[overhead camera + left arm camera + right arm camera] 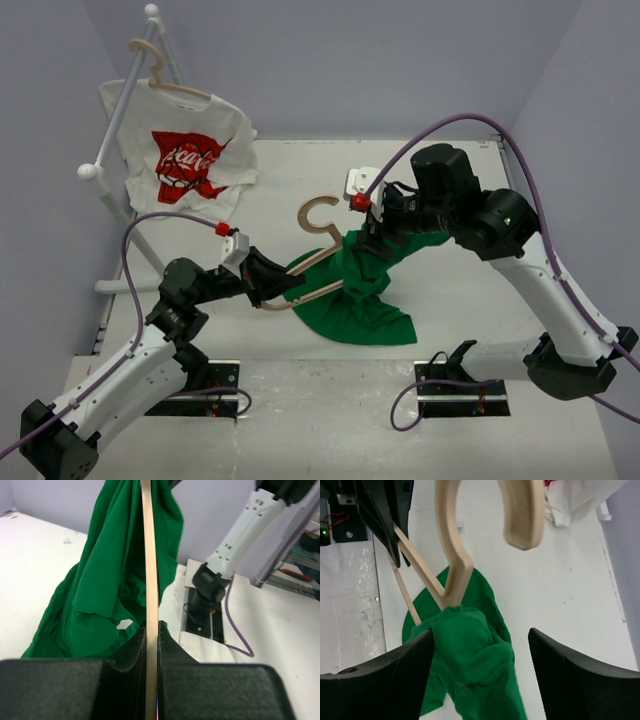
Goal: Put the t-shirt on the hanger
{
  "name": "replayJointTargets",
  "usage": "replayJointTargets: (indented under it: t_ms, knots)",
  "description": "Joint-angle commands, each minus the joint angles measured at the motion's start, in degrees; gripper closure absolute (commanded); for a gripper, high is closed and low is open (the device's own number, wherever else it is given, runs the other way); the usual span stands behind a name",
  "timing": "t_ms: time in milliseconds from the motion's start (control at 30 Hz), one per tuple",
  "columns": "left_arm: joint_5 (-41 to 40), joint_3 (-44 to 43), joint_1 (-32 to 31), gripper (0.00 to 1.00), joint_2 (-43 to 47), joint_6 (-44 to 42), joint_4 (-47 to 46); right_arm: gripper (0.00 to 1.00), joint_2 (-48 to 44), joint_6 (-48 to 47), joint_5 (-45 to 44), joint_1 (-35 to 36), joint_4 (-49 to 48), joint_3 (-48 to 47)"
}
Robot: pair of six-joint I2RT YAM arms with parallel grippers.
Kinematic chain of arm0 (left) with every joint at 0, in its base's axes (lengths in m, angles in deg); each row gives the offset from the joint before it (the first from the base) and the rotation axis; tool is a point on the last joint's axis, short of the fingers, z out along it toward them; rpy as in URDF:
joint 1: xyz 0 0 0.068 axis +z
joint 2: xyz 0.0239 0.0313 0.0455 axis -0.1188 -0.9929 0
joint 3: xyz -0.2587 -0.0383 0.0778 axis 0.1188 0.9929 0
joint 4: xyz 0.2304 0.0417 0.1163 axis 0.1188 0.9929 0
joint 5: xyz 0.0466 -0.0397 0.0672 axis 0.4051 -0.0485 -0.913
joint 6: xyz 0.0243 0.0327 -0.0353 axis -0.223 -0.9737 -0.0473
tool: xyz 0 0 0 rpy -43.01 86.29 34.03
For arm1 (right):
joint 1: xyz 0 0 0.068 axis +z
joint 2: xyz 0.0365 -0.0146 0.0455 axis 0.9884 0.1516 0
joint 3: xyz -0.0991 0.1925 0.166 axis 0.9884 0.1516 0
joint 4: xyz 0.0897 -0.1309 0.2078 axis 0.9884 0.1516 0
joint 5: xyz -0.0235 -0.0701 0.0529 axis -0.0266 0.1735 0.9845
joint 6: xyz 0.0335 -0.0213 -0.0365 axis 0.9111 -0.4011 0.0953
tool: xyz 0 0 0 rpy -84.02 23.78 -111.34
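Note:
The pale beige hanger is held tilted above the table, its hook up and far. My left gripper is shut on its left shoulder bar. The green t-shirt is bunched over the hanger's right shoulder and trails down onto the table. In the left wrist view it hangs left of the bar. My right gripper is open just below the hanger's neck. The bunched shirt collar sits between its fingers, and the left finger touches the cloth.
A white t-shirt with a red logo hangs on another beige hanger on the white rack at the far left. The purple walls close off the back and sides. The arm bases sit at the near edge.

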Motion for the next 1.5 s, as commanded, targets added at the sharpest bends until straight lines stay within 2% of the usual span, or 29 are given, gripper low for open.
replayJointTargets:
  t_ms: [0,33,67,233,333,467,600,700,800,833,867,900,933,967,1200,1333,1367,1467]
  knots:
    - [9.03,-4.69,-0.34,1.0,-1.21,-1.47,-10.18,0.43,0.31,-1.76,5.7,-0.07,5.25,-1.93]
    - [9.46,-4.72,-0.43,1.0,-1.38,-1.54,-10.58,0.55,0.73,-1.98,7.65,-0.08,5.93,-2.35]
    - [10.14,-4.78,-0.5,1.0,-1.45,-1.54,-11.2,0.61,1.04,-2.17,10.83,-0.02,6.79,-2.6]
    - [8.4,-7.89,-0.5,1.0,-1.03,-4.9,-8.24,0.74,2.62,-2.55,15.32,0.07,9.48,-3.56]
    - [5.79,-12.8,-0.5,1.0,-1.66,-8.92,-2.64,0.98,1.75,-2.55,17.27,0.07,7.96,-2.69]
    - [0.13,-16.64,-0.5,1.0,-2.32,-11.64,2.67,1.0,-1.41,-2.34,16.08,0.07,5.31,-0.32]
    - [-10.86,-17.88,-0.5,1.0,-1.3,-10.87,3.57,1.0,-6.17,-1.3,13.55,0.07,-0.77,5.4]
    - [-8.07,-17.02,-0.48,1.0,-0.54,-10.84,-0.08,1.0,-7.04,-1.31,14.36,0.07,-1.31,7.21]
    - [-8.36,-17.64,-0.5,1.0,-0.52,-11.43,0.39,1.0,-6.85,-1.25,14.11,0.0,-1.22,6.97]
    - [-8.97,-18.27,-0.5,0.97,-0.68,-11.86,1.2,1.0,-7.09,-0.93,13.59,0.03,-2.34,7.24]
    - [-10.16,-18.93,-0.5,0.83,-0.96,-12.0,2.21,1.0,-7.57,-0.34,13.11,0.07,-3.97,7.83]
    - [-11.88,-19.49,-0.49,0.6,-1.29,-11.95,3.31,1.0,-8.16,0.3,12.67,0.07,-5.61,8.55]
    - [-16.39,-19.92,-0.44,0.22,-1.51,-11.41,4.61,1.0,-8.92,0.52,11.86,0.07,-7.07,9.52]
    - [-18.81,-20.28,-0.41,0.01,-1.62,-10.84,5.67,1.0,-9.61,0.8,11.43,0.07,-8.54,10.48]
    - [-37.67,-19.13,-0.5,0.0,2.78,-2.94,9.77,1.0,-13.87,3.1,1.27,-2.01,-19.61,18.02]
    - [-37.89,-13.54,-0.5,0.0,6.53,3.85,6.9,1.0,-15.38,6.26,-5.56,-2.48,-24.35,19.83]
    - [-37.67,-11.65,-0.5,0.03,6.72,4.17,6.55,1.0,-15.48,6.95,-7.19,-2.48,-25.29,20.25]
    - [-32.09,-1.49,-0.56,0.28,6.08,10.48,-3.69,1.0,-16.36,9.72,-11.04,-2.48,-27.92,21.01]
